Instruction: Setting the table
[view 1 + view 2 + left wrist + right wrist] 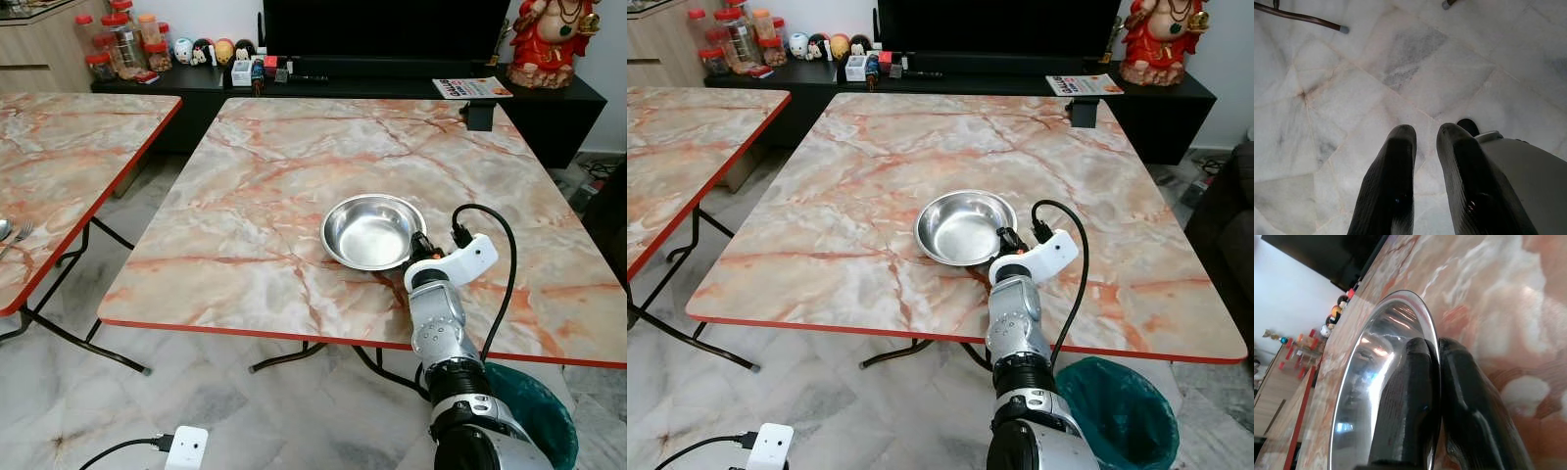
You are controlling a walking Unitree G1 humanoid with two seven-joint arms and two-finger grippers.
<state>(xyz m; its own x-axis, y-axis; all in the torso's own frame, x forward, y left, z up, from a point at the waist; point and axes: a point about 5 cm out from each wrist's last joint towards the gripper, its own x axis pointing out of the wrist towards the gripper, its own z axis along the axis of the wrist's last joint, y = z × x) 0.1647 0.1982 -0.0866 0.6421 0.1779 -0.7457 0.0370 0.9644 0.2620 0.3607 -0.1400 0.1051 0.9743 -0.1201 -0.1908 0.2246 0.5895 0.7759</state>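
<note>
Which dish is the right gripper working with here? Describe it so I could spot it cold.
Find the large marble-patterned table with the red edge, in front of the black TV bench. Near its front edge is a round, shiny steel bowl, the right gripper clamped on its rim. It is the sole dish at that table.

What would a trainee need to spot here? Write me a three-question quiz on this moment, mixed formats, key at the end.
1. True or false: the right gripper pinches the rim of the steel bowl, one finger inside and one outside.
2. Multiple choice: the bowl is held over A) the floor, B) the marble-patterned table, C) the black cabinet.
3. Fill in: the left gripper hangs over the ____ with its fingers slightly apart.

Key: 1 true; 2 B; 3 floor.
</note>
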